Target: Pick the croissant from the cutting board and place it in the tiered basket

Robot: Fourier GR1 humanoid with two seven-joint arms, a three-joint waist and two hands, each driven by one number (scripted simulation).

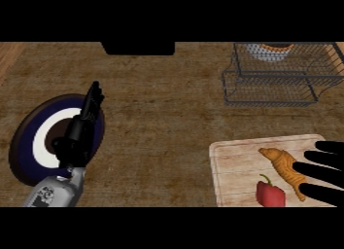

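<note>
A golden-brown, striped, elongated croissant (pixel 286 170) lies on a pale wooden cutting board (pixel 236 165) at about four o'clock on the brown worktop (pixel 167 116), its long axis running from eleven o'clock to five o'clock, with a red bell pepper (pixel 270 193) just beside it at seven o'clock. The black right hand (pixel 331 172) reaches in from three o'clock with straight, spread fingers touching the croissant's right side, holding nothing. The black left hand (pixel 80 131) rests open, fingers straight toward twelve o'clock, over a round dark blue and white plate (pixel 24 146) at nine o'clock; a dark wire tiered basket (pixel 283 80) stands at two o'clock. No writing is readable.
</note>
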